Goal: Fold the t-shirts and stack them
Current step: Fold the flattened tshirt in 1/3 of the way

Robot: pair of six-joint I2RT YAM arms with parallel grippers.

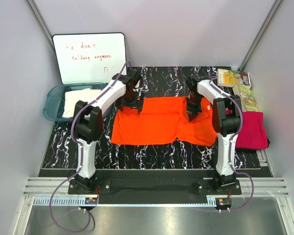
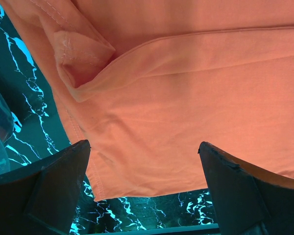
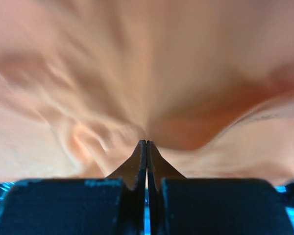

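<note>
The orange t-shirt (image 1: 159, 125) lies spread on the black marbled table (image 1: 152, 154), its right part bunched. My left gripper (image 1: 130, 105) hovers open over its far left corner. In the left wrist view the wide-apart fingers (image 2: 54, 181) frame the hem and a folded sleeve (image 2: 78, 54) of the orange t-shirt (image 2: 186, 88), with nothing between them. My right gripper (image 1: 192, 115) is shut on the orange t-shirt (image 3: 137, 63); cloth gathers into wrinkles at its tips (image 3: 146, 142). A magenta t-shirt (image 1: 252, 129) lies folded at the right edge. A cream-white t-shirt (image 1: 81, 100) sits in the teal tub (image 1: 51, 105).
A whiteboard (image 1: 90, 56) leans on the back wall behind the tub. Colourful booklets (image 1: 237, 85) lie at the back right, beyond the magenta t-shirt. Grey walls close in both sides of the table.
</note>
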